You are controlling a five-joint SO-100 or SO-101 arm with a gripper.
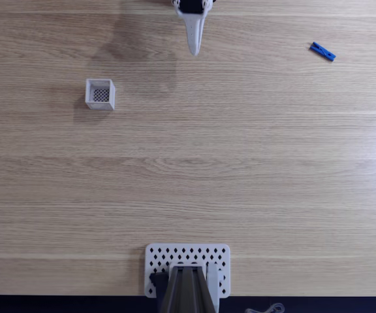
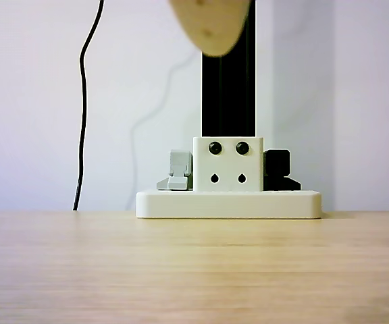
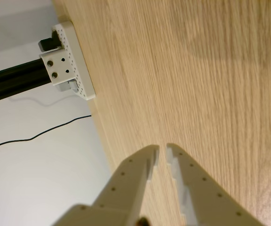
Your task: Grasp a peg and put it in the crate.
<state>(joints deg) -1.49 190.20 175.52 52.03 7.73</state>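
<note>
The bright-blue peg point(image 1: 322, 51) lies flat and slanted on the wooden table at the upper right of the fixed view. At the upper left of that view stands the small white crate point(image 1: 100, 94), upright, its dark mesh bottom bare. My gripper point(image 1: 194, 47) hangs at the top centre, between the two and well apart from both. In the wrist view the gripper point(image 3: 162, 151) points over bare wood, its white fingers point(image 3: 140, 165) drawn together with only a thin slit between the tips and nothing held.
A wide white perforated plate point(image 1: 188, 257) carrying a black upright post point(image 2: 228, 81) sits at the table's near edge in the fixed view. It also appears at the table edge in the wrist view, plate point(image 3: 76, 66). A black cable point(image 2: 83, 101) hangs along the wall.
</note>
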